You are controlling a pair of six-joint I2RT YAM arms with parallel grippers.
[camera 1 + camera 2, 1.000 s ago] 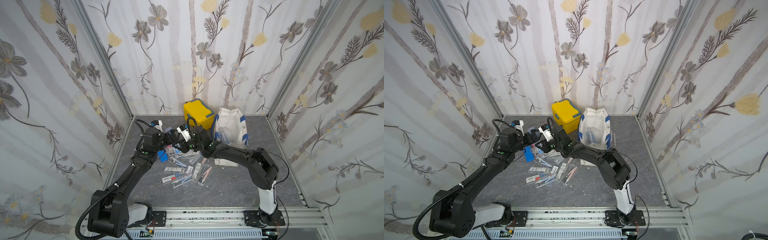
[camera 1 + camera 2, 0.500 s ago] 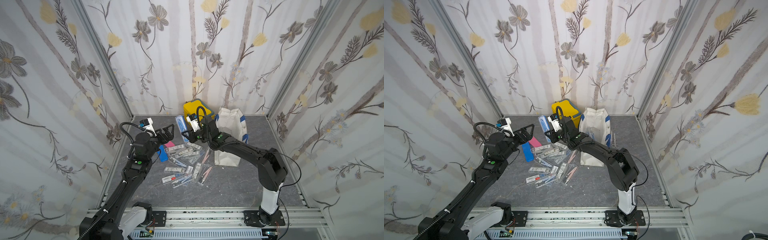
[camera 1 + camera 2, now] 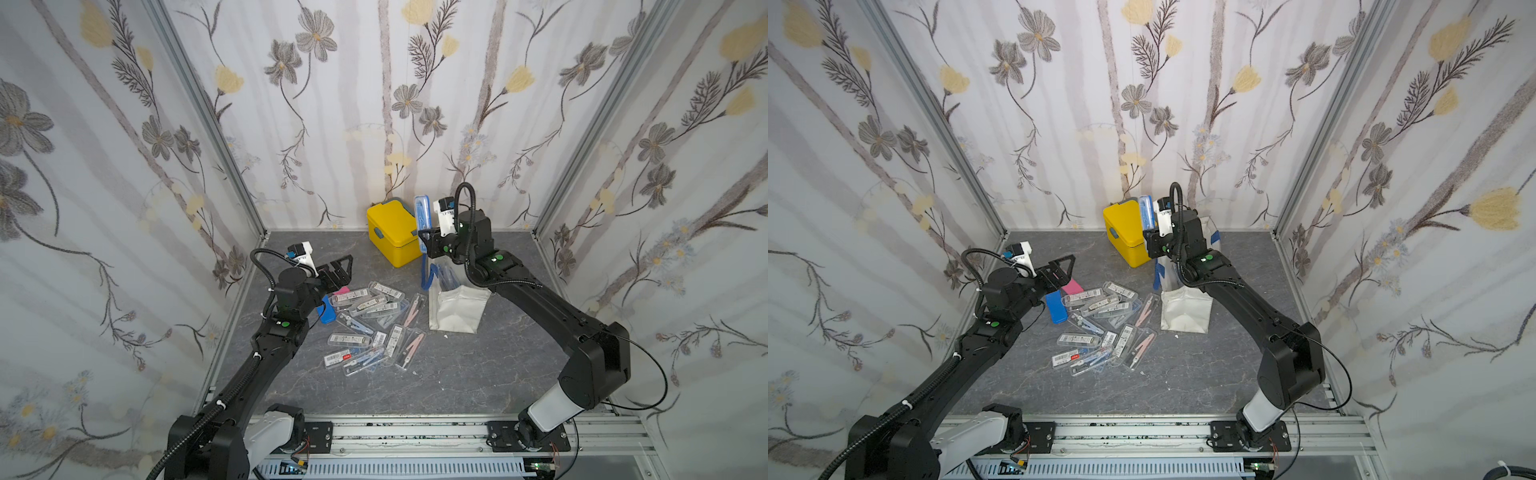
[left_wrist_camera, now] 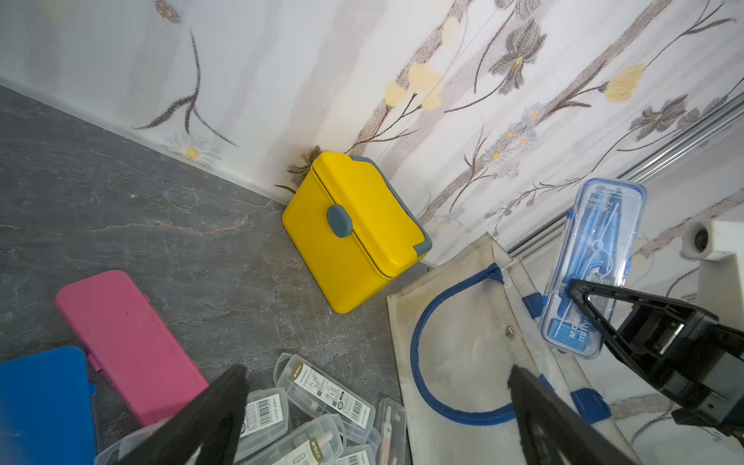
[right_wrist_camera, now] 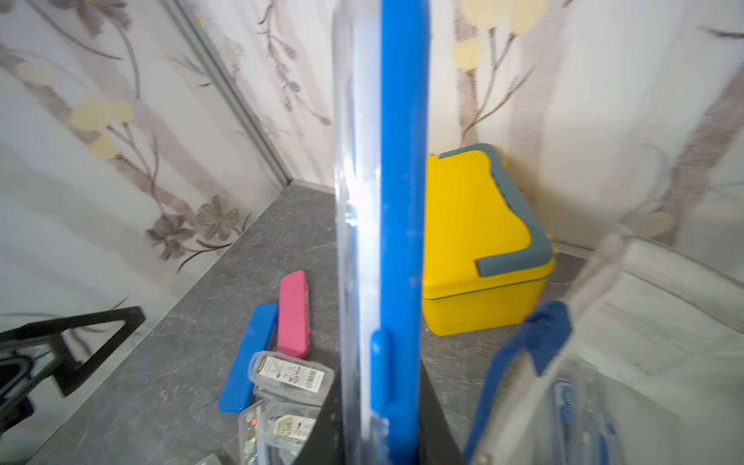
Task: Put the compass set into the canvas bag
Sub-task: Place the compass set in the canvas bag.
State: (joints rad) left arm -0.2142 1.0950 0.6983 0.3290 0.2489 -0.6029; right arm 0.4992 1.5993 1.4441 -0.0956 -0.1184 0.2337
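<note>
Since the earlier frame my right claw point(image 3: 424, 237) has lifted the compass set point(image 3: 420, 216) higher and toward the canvas bag point(image 3: 457, 307). It is clamped on the set's lower end; the set stands upright in the air, between the yellow box point(image 3: 390, 232) and the bag, not inside. My left claw point(image 3: 347, 268) is spread wide, holding nothing.

The grey, marbled worktop point(image 3: 457, 374) carries a yellow box point(image 3: 392, 232) against the back wall, with the off-white bag point(image 3: 457, 309) just beside it. Nearer the left wall a pink case point(image 4: 129, 346) and a blue case point(image 3: 327, 312) lie flat, side by side. Between these and the bag sprawls a loose heap of clear cases point(image 3: 374, 328), several overlapping, some showing barcode labels.
</note>
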